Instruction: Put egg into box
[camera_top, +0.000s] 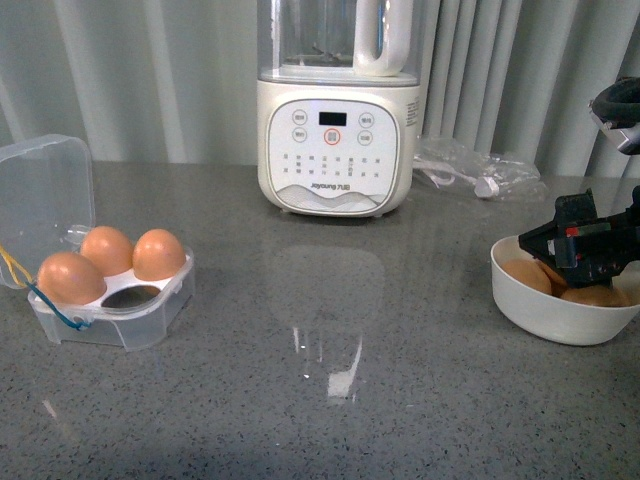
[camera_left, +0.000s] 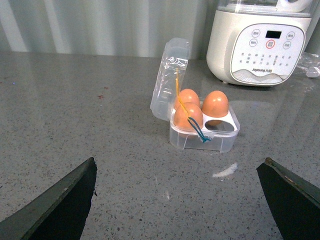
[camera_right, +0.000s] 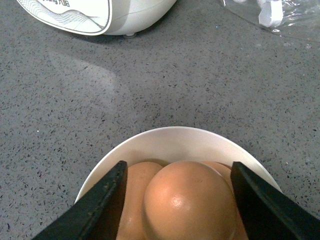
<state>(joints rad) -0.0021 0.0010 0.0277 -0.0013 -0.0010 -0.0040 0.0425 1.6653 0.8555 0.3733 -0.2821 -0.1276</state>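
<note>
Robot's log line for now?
right gripper open around orange-brown egg, white bowl | left gripper open | clear plastic egg box: one cell free

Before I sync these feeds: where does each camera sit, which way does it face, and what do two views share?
Front: on the body, facing forward at the box, blender and bowl; the right gripper shows over the bowl.
Left wrist: on the left arm, looking at the box holding three eggs; the open left gripper frames it.
Right wrist: on the right arm, looking down into the bowl; its fingers flank the egg.
Shared: front and left wrist both show box and blender.
</note>
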